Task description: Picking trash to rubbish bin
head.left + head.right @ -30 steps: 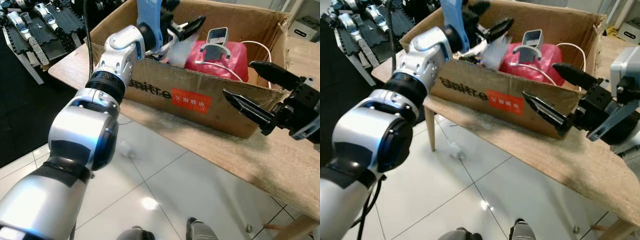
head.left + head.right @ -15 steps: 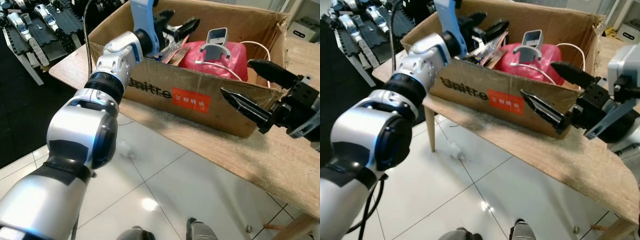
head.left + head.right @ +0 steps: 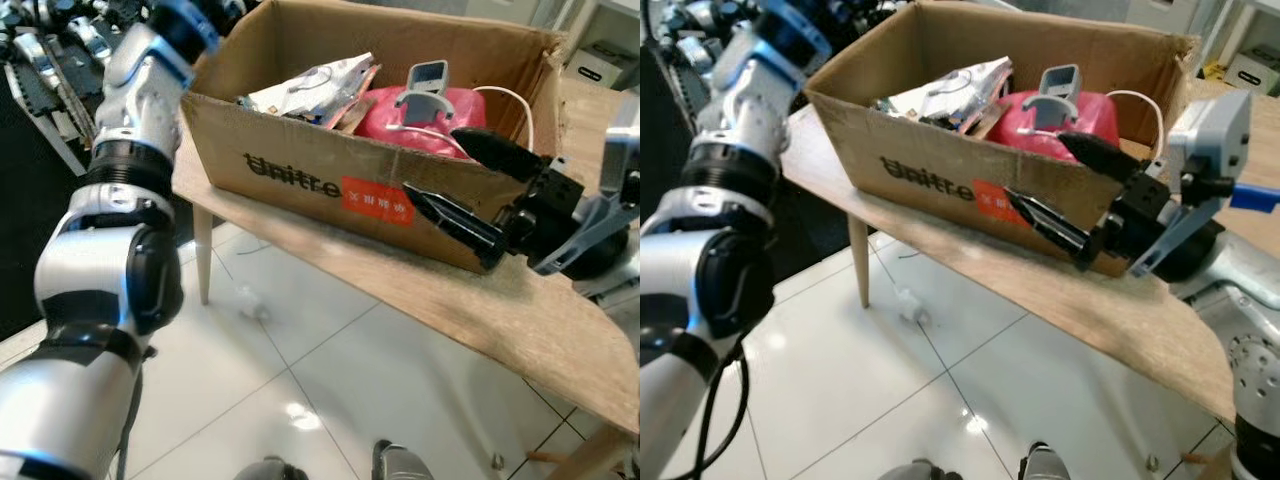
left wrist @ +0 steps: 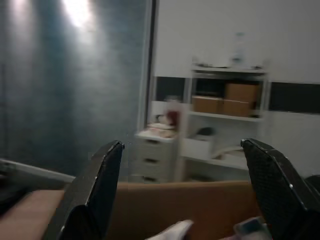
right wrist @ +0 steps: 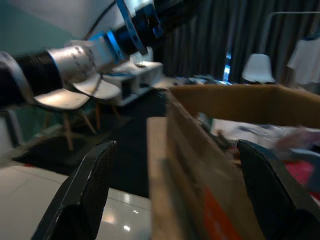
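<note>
A "Unitree" cardboard box (image 3: 300, 170) stands on the wooden table (image 3: 560, 330) as the bin. Inside it lie a crumpled white wrapper (image 3: 310, 85), a red bag (image 3: 400, 115), a grey phone holder (image 3: 428, 80) and a white cable. My left arm (image 3: 140, 90) is raised beside the box's left end. In its wrist view my left gripper (image 4: 181, 144) is open and empty above the box rim (image 4: 165, 200). My right gripper (image 3: 430, 164) is open with nothing in it, hovering just in front of the box's front right wall.
White floor tiles lie below the table, with a small crumpled scrap (image 3: 908, 300) near the table leg. Black mats with robot parts (image 3: 40, 50) lie on a table at far left. The table edge runs diagonally across the view.
The left gripper has let go of the white wrapper, which now lies in the box, and the arm has drawn back up and to the left. The camera has hardly shifted.
</note>
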Tool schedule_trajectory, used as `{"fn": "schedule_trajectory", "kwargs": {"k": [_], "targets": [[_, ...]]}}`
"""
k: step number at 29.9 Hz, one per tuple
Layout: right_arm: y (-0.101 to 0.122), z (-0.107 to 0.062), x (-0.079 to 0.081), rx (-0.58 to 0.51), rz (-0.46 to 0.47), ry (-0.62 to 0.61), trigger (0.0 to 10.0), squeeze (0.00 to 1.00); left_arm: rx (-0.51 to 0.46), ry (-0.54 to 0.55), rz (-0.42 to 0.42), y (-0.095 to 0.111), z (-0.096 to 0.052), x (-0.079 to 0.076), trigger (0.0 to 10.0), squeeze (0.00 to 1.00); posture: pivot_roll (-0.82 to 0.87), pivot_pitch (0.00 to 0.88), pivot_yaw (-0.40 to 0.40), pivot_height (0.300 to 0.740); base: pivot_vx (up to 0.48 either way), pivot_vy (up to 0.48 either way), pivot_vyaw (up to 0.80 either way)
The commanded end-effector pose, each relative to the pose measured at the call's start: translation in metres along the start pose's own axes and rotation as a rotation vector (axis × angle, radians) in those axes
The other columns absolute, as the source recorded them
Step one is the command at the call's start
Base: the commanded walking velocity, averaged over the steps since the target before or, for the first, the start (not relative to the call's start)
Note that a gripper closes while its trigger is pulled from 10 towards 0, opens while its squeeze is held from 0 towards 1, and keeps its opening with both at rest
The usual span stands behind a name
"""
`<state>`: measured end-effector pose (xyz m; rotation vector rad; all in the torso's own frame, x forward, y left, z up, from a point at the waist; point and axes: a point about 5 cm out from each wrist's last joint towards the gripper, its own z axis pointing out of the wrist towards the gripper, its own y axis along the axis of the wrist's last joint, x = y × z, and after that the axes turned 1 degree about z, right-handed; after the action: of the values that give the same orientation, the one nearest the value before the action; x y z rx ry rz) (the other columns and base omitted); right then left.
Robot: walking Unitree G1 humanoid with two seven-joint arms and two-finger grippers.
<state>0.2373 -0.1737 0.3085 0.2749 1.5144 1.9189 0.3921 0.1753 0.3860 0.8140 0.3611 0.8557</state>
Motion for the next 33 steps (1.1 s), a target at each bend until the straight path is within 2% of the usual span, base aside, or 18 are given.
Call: {"fn": "schedule_trajectory", "kwargs": {"k": [1, 2, 4, 6, 8, 11, 12, 15, 17, 18, 21, 23, 25, 28, 29, 30, 32, 33], "targets": [[-0.004, 0.003, 0.004, 0.002, 0.006, 0.033, 10.0, 0.00, -0.009, 0.069, 0.058, 0.010, -0.014, 0.015, 10.0, 0.00, -0.08, 0.093, 0.074, 0.740, 0.000, 0.000, 0.00], [-0.008, 0.007, 0.005, -0.003, 0.024, 0.051, 10.0, 0.00, 0.000, 0.138, 0.097, 0.012, -0.029, 0.029, 10.0, 0.00, -0.07, 0.091, 0.073, 0.740, 0.000, 0.000, 0.00], [-0.008, 0.007, 0.005, -0.003, 0.024, 0.051, 10.0, 0.00, 0.000, 0.138, 0.097, 0.012, -0.029, 0.029, 10.0, 0.00, -0.07, 0.091, 0.073, 0.740, 0.000, 0.000, 0.00], [-0.018, 0.014, 0.008, -0.002, 0.059, 0.082, 10.0, 0.00, 0.021, 0.315, 0.198, 0.019, -0.066, 0.056, 10.0, 0.00, -0.03, 0.082, 0.060, 0.740, 0.000, 0.000, 0.00], [-0.025, 0.020, 0.010, -0.001, 0.087, 0.103, 10.0, 0.00, 0.035, 0.418, 0.247, 0.023, -0.088, 0.070, 10.0, 0.00, -0.01, 0.074, 0.053, 0.740, 0.000, 0.000, 0.00], [-0.033, 0.026, 0.013, 0.003, 0.116, 0.121, 10.0, 0.00, 0.063, 0.511, 0.296, 0.024, -0.109, 0.082, 10.0, 0.00, 0.00, 0.066, 0.049, 0.740, 0.000, 0.000, 0.00], [-0.045, 0.034, 0.017, 0.014, 0.157, 0.143, 10.0, 0.00, 0.109, 0.606, 0.321, 0.020, -0.133, 0.092, 10.0, 0.00, 0.01, 0.061, 0.041, 0.740, 0.000, 0.000, 0.00], [-0.055, 0.040, 0.020, 0.026, 0.187, 0.160, 10.0, 0.00, 0.156, 0.669, 0.344, 0.015, -0.150, 0.098, 10.0, 0.00, 0.02, 0.058, 0.038, 0.740, 0.000, 0.000, 0.00], [-0.083, 0.052, 0.030, 0.075, 0.260, 0.185, 10.0, 0.00, 0.328, 0.789, 0.359, -0.014, -0.195, 0.104, 10.0, 0.00, 0.03, 0.056, 0.032, 0.740, 0.000, 0.000, 0.00], [-0.083, 0.052, 0.030, 0.075, 0.260, 0.185, 10.0, 0.00, 0.328, 0.789, 0.359, -0.014, -0.195, 0.104, 10.0, 0.00, 0.03, 0.056, 0.032, 0.740, 0.000, 0.000, 0.00], [-0.108, 0.064, 0.058, 0.152, 0.319, 0.284, 10.0, 0.00, 0.616, 0.923, 0.310, -0.073, -0.263, 0.091, 10.0, 0.00, 0.03, 0.055, 0.024, 0.740, 0.000, 0.000, 0.00], [-0.108, 0.064, 0.058, 0.152, 0.319, 0.284, 10.0, 0.00, 0.616, 0.923, 0.310, -0.073, -0.263, 0.091, 10.0, 0.00, 0.03, 0.055, 0.024, 0.740, 0.000, 0.000, 0.00], [-0.118, 0.068, 0.068, 0.175, 0.342, 0.313, 10.0, 0.00, 0.731, 0.981, 0.255, -0.100, -0.294, 0.077, 10.0, 0.00, 0.03, 0.058, 0.019, 0.740, 0.000, 0.000, 0.00], [-0.118, 0.068, 0.068, 0.175, 0.342, 0.313, 10.0, 0.00, 0.731, 0.981, 0.255, -0.100, -0.294, 0.077, 10.0, 0.00, 0.03, 0.058, 0.019, 0.740, 0.000, 0.000, 0.00], [-0.133, 0.069, 0.075, 0.221, 0.364, 0.324, 10.0, 0.00, 0.811, 1.018, 0.215, -0.117, -0.314, 0.066, 10.0, 0.00, 0.02, 0.060, 0.017, 0.740, 0.000, 0.000, 0.00], [-0.133, 0.069, 0.075, 0.221, 0.364, 0.324, 10.0, 0.00, 0.811, 1.018, 0.215, -0.117, -0.314, 0.066, 10.0, 0.00, 0.02, 0.060, 0.017, 0.740, 0.000, 0.000, 0.00], [-0.170, 0.066, 0.096, 0.355, 0.401, 0.354, 10.0, 0.00, 1.015, 1.086, 0.124, -0.151, -0.362, 0.032, 10.0, 0.00, 0.03, 0.066, 0.012, 0.740, 0.000, 0.000, 0.00], [-0.170, 0.066, 0.096, 0.355, 0.401, 0.354, 10.0, 0.00, 1.015, 1.086, 0.124, -0.151, -0.362, 0.032, 10.0, 0.00, 0.03, 0.066, 0.012, 0.740, 0.000, 0.000, 0.00]]}}
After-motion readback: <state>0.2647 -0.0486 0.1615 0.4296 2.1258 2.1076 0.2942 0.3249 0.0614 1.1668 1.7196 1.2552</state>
